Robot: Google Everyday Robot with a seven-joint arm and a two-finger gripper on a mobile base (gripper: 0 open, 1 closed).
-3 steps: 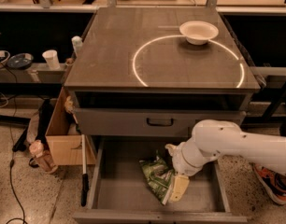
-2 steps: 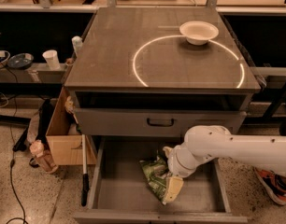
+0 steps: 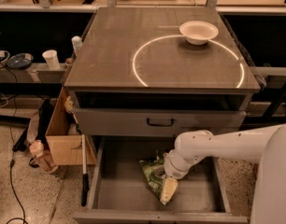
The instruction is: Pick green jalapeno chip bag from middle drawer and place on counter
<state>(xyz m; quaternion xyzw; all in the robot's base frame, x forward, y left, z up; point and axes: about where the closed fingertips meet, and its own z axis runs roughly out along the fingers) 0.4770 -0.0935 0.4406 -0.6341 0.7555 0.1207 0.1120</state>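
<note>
The green jalapeno chip bag point(image 3: 151, 172) lies crumpled on the floor of the open middle drawer point(image 3: 124, 190), near its centre. My white arm reaches in from the right. My gripper point(image 3: 167, 190) points down into the drawer, right at the bag's front right edge, with one tan finger point(image 3: 168, 191) showing over the bag. The counter point(image 3: 133, 41) with its thin white circle line sits above the drawers.
A white bowl point(image 3: 198, 31) sits on the counter's far right, on the circle line. A closed grey drawer front with a black loop handle point(image 3: 160, 122) is above the open drawer. A cardboard box point(image 3: 63, 139) and a black-handled stick point(image 3: 84, 171) stand at the left.
My arm has moved well down into the drawer, bringing the gripper closer over the bag. The bag lies in about the same place.
</note>
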